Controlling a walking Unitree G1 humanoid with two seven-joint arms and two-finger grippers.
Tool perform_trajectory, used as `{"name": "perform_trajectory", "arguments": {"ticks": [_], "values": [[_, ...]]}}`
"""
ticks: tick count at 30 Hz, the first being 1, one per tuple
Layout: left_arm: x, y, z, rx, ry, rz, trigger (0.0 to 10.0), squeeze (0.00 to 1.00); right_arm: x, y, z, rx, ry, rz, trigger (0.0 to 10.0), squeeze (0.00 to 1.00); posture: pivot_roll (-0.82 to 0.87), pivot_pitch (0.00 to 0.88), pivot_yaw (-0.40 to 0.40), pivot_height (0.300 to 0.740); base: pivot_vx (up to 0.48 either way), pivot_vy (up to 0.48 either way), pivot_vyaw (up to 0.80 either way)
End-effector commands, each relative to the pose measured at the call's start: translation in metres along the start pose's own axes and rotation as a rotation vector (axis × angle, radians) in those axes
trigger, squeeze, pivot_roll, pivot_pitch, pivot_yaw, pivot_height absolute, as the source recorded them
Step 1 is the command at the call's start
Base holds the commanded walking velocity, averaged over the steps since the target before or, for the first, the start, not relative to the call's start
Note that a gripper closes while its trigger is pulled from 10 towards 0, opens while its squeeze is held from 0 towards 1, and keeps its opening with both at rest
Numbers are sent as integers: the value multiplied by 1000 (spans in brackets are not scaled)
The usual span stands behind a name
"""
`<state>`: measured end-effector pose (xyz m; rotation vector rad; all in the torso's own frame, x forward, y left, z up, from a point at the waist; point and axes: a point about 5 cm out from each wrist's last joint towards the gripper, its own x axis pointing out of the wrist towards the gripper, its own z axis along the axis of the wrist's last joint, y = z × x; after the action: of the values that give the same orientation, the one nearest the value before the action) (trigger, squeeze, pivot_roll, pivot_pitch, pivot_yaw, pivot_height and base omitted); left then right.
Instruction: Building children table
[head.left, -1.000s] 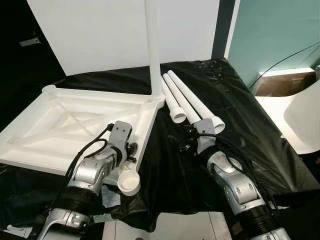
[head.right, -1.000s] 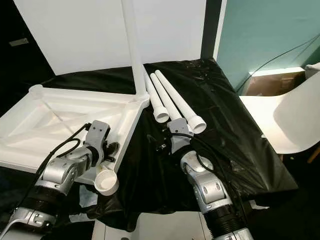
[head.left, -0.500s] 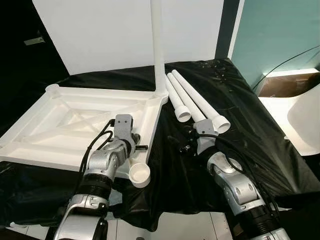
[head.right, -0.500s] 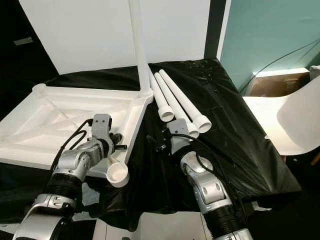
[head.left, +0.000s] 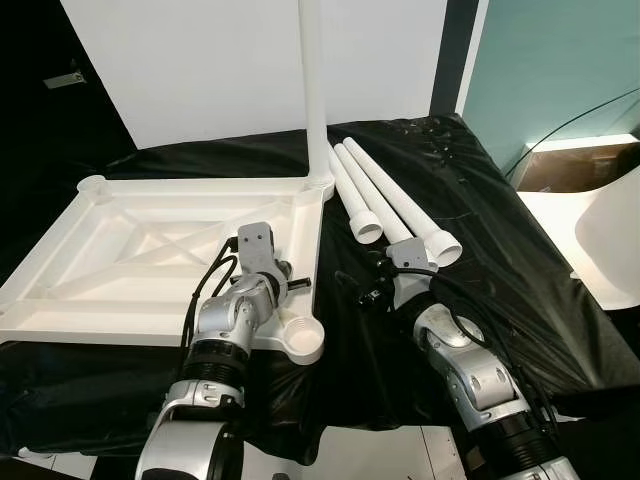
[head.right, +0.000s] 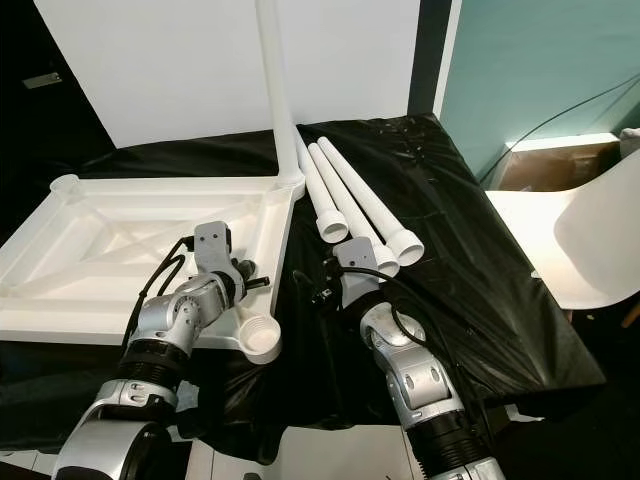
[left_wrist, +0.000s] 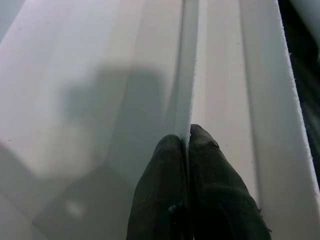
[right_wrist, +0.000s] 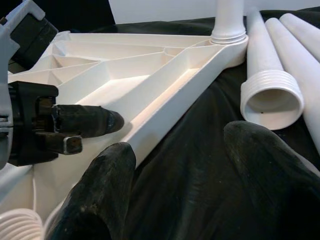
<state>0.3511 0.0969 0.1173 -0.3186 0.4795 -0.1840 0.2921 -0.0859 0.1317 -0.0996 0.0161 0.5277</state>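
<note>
Upturned white tabletop (head.left: 150, 250) on the black-draped bench (head.left: 470, 200) has 1 leg (head.left: 312, 90) fitted; 3 legs (head.left: 385, 195) lie loose beside it. Left gripper (left_wrist: 186, 142) is clenched on the tabletop's near-edge rib; right gripper (right_wrist: 175, 170), released, hovers over open cloth between them.

White tabletop (head.left: 120, 250) upside-down, one leg (head.left: 313, 90) upright, approx. three legs (head.left: 385, 195) loose beside.

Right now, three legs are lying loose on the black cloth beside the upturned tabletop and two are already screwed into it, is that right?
Not quite: just one upright leg is screwed into the tabletop, as the left eye view shows. The three loose legs do lie on the black cloth beside it.
</note>
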Motion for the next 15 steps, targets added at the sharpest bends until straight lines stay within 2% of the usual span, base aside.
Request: {"name": "perform_trajectory", "arguments": {"ticks": [1, 3, 4, 5, 6, 7, 8, 12, 13, 14, 15], "values": [[1, -13, -4, -46, -10, -90, 0, 0, 2, 1, 4, 0, -9, 3, 10000, 0, -50, 0, 64, 740, 0, 0, 0], [1, -16, -4, -25, -15, -104, 0, 0, 2, 1, 4, 0, -10, 2, 10000, 0, -50, 0, 63, 740, 0, 0, 0], [-1, -17, -1, 8, -39, -122, 7333, 0, 3, 1, 5, 0, -11, 2, 10000, 0, -48, 0, 61, 740, 0, 0, 0], [-3, -19, 1, 58, -72, -163, 10000, 0, 3, 1, 5, -1, -12, 2, 10000, 0, -48, 0, 61, 740, 0, 0, 0], [-5, -21, 2, 101, -95, -197, 10000, 0, 3, 1, 5, -2, -12, 2, 10000, 0, -47, 0, 60, 740, 0, 0, 0], [-5, -21, 2, 101, -95, -197, 10000, 0, 3, 1, 5, -2, -12, 2, 10000, 0, -47, 0, 60, 740, 0, 0, 0], [-8, -22, 3, 137, -117, -223, 10000, 1000, 3, 1, 5, -2, -12, 2, 10000, 0, -46, 0, 60, 740, 0, 0, 0], [-14, -20, 8, 171, -185, -242, 10000, 1000, 3, 0, 5, -2, -11, 2, 10000, 0, -42, 0, 57, 740, 0, 0, 0], [-18, -19, 12, 193, -235, -246, 10000, 1000, 4, 1, 5, -2, -11, 4, 10000, 0, -41, 0, 56, 740, 0, 0, 0], [-22, -18, 17, 209, -277, -259, 10000, 541, 4, 1, 5, -2, -11, 5, 10000, 0, -40, 0, 56, 740, 0, 0, 0], [-25, -19, 20, 219, -304, -273, 10000, 243, 4, 1, 5, -2, -11, 5, 10000, 0, -40, 0, 56, 740, 0, 0, 0]]}}
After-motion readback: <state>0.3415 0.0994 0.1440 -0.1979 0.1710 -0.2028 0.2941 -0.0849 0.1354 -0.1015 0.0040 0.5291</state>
